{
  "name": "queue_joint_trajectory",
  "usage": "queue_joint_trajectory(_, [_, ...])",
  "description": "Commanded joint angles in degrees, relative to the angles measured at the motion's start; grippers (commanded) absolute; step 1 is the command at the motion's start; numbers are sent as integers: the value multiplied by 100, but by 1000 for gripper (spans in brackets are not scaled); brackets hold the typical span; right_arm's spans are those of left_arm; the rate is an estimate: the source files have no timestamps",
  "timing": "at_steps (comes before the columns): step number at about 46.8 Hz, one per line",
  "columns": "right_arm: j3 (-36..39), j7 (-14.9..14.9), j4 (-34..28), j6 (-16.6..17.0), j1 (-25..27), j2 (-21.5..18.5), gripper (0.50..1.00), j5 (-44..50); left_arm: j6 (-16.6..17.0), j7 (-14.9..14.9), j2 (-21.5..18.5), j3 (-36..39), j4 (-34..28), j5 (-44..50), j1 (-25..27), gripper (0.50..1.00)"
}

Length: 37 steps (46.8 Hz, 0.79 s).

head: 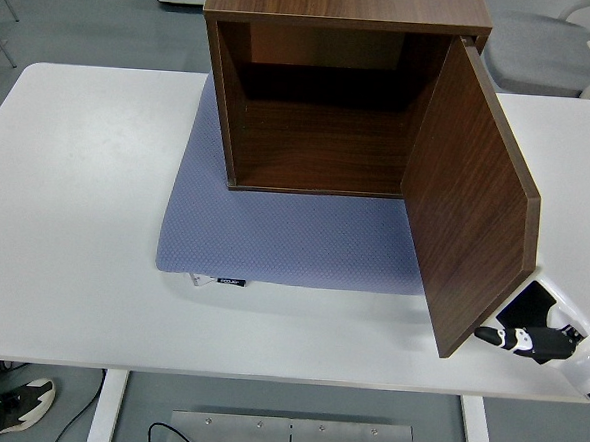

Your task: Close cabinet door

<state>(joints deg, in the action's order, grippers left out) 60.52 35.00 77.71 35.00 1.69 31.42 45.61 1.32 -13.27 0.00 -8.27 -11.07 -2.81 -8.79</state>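
A dark brown wooden cabinet (323,92) stands on a blue-grey mat (274,235), its front open toward me and its inside empty. Its door (472,197) is hinged on the right and swung out toward the table's near edge. My right hand (529,331) comes in from the lower right and rests against the outer face of the door near its lower free corner, fingers extended and holding nothing. My left arm is out of view.
The white table (75,218) spreads to the left of the mat. A grey chair (556,42) stands behind the table at the top right. Shoes (3,404) lie on the floor at the lower left.
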Motion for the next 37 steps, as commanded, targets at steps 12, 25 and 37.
queue_joint_trajectory(12, [-5, 0, -10, 0, -81, -189, 1000, 18, 0, 0, 0, 1, 0, 0, 0, 1000])
queue_joint_trajectory(25, [-93, 0, -28, 0, -178, -444, 1000, 80, 0, 0, 0, 1, 0, 0, 0, 1000])
queue_joint_trajectory(37, [-216, 0, -37, 0, -336, -593, 1000, 80, 0, 0, 0, 1, 0, 0, 0, 1000])
